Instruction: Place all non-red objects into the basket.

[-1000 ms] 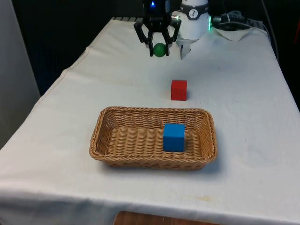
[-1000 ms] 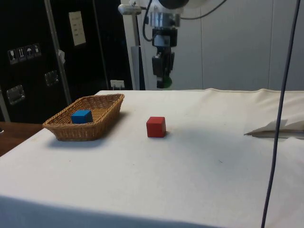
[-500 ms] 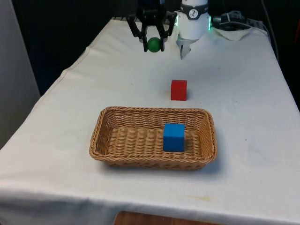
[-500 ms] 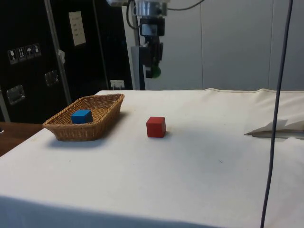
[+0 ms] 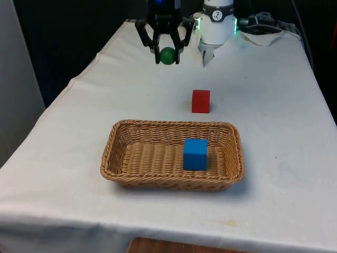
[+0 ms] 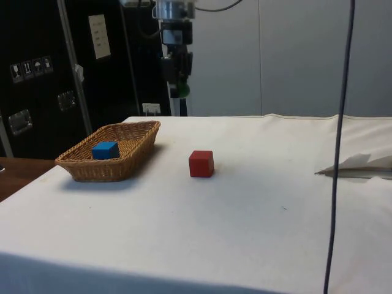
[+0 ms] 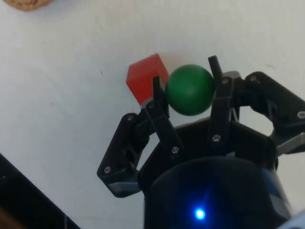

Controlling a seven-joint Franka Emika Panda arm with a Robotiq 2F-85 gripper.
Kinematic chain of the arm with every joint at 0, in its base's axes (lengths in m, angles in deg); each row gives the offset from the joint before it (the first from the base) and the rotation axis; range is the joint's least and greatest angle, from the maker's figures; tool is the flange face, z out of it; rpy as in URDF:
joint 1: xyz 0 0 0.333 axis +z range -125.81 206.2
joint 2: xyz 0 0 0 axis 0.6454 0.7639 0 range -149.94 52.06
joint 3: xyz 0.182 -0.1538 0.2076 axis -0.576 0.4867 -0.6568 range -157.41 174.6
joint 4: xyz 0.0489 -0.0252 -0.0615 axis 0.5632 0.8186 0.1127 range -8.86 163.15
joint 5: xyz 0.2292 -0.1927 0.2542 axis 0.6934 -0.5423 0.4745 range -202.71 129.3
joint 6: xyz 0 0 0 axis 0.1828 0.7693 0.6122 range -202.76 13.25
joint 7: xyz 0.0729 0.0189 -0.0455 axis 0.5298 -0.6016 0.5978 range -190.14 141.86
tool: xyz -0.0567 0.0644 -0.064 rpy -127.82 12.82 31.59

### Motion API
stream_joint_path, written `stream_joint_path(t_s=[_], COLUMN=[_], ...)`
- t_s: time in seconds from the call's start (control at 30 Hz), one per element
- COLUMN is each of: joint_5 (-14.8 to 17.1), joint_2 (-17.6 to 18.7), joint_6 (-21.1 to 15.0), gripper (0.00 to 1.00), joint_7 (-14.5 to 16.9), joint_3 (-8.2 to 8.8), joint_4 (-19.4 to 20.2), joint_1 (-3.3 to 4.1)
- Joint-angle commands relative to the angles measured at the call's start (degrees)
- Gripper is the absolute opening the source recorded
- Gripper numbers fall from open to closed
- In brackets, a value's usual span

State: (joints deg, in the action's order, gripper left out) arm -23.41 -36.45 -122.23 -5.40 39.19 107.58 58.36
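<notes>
While raised above the cloth:
Gripper [image 5: 167,54]: being pinched on green ball [image 5: 167,55].
Red cube [image 5: 200,101]: lying below gripper.
Basket [image 5: 126,171] w/ blue cube [image 5: 195,154]: nearer the front camera than that.

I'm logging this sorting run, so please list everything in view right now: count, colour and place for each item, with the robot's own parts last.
basket: 1, tan wicker, on the white cloth at the near middle of the table in the front view.
blue cube: 1, blue, inside the basket, toward the front view's right.
red cube: 1, red, on the cloth just beyond the basket's far rim, apart from it.
green ball: 1, green, held in the air between the pincer's fingers, over the table's far part.
crumpled white sheet: 1, white, lying on the cloth at the side view's right edge.
pincer: 1, black, shut on the green ball, raised well above the cloth.
</notes>
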Motion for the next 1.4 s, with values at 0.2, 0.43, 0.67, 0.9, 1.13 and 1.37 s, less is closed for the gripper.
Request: stream_joint_path(t_s=[0.2,0.43,0.67,0.9,1.13,1.37], joint_5=[1.4,4.6,7.6,11.4,15.0,17.9], joint_2=[4.5,9.6,13.6,17.5,20.2,22.7], joint_6=[1.4,2.5,2.8,3.3,3.0,3.4], gripper=[0.0,0.0,0.0,0.0,0.0,0.0], joint_7=[0.1,1.0,1.9,3.6,5.3,6.6], joint_3=[0.0,-0.46,-0.57,-0.57,-0.57,-0.52], joint_4=[-5.2,-10.7,-14.6,-18.2,-20.1,-22.8], joint_1=[-0.06,-0.69,-0.97,-1.43,-1.66,-2.06])
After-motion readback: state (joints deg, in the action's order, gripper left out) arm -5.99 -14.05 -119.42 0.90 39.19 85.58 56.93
